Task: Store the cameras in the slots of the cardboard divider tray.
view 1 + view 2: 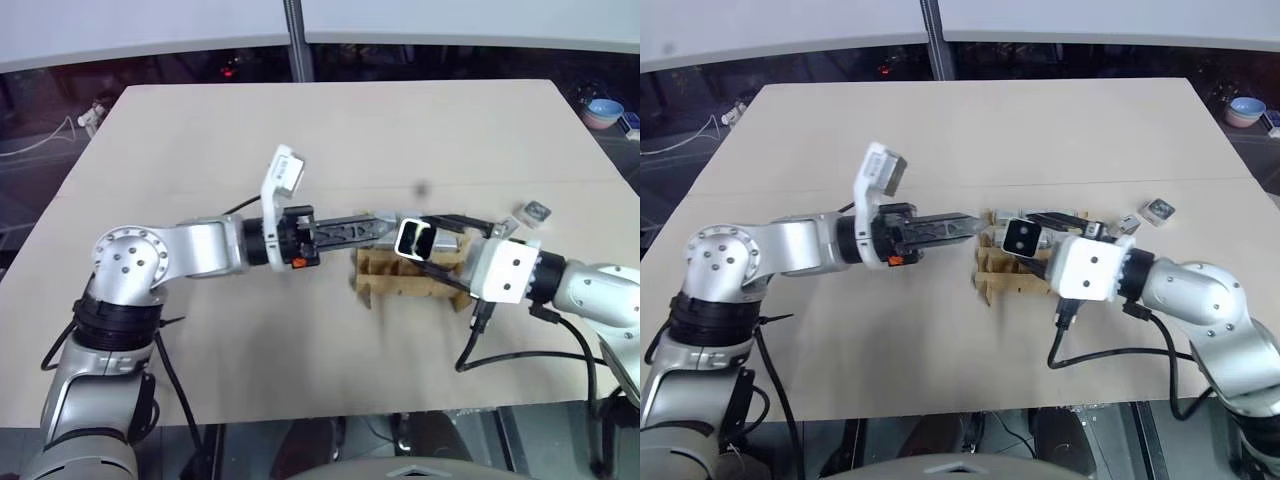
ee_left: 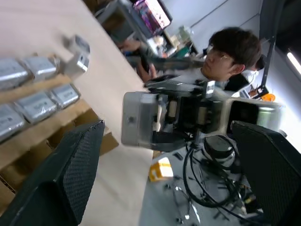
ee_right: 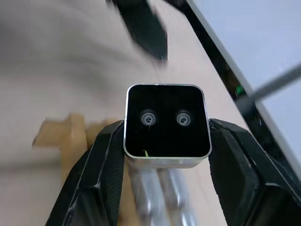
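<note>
Right gripper [image 3: 162, 155] pinches camera [image 3: 165, 123] above tray [image 1: 400, 275], frame centre. Left gripper [image 1: 375, 225] spread wide, empty, close by. Advice: bring camera between left fingers, let them close, then release right.

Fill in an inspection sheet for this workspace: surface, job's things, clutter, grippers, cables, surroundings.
Surface: tan table, mostly bare.
Job's things: cardboard divider tray near the table's middle, several silver cameras already lying in its slots; one camera is held above it; loose cameras lie on the table to the tray's right.
Clutter: nothing seen on the table besides these.
Grippers: right gripper is shut on the held camera, black face toward its wrist lens; left gripper open, reaching toward it.
Cables: black cable loops from the right wrist.
Surroundings: a person beyond the table; blue bowl off its far right corner.
</note>
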